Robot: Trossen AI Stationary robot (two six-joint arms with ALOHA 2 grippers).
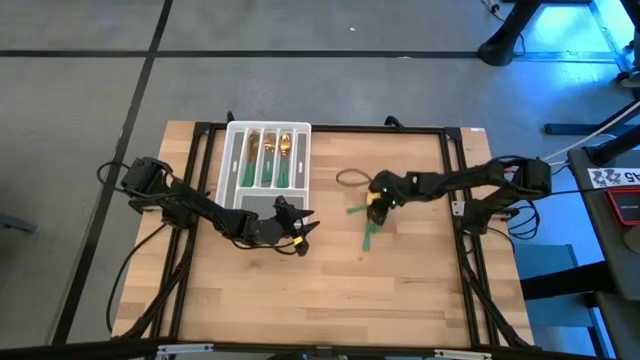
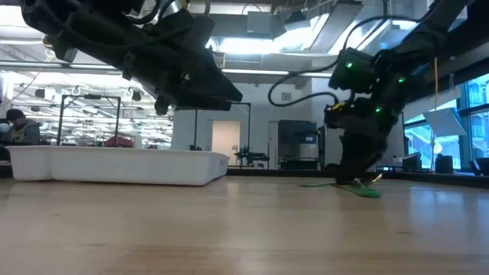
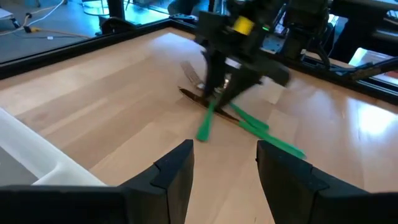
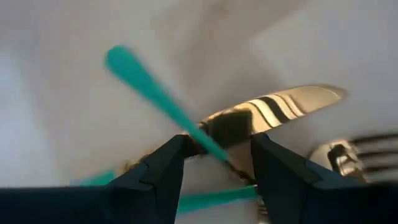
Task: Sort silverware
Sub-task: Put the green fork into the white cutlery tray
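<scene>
Dark fingers of the right pincer stand apart on either side of a green-handled piece of silverware, not yet clenched on it. Just past them a gold knife and a fork lie on the tabletop. Well apart from this pincer, the left pincer hovers released and empty, beside the white tray that holds more gold and green pieces.
</scene>
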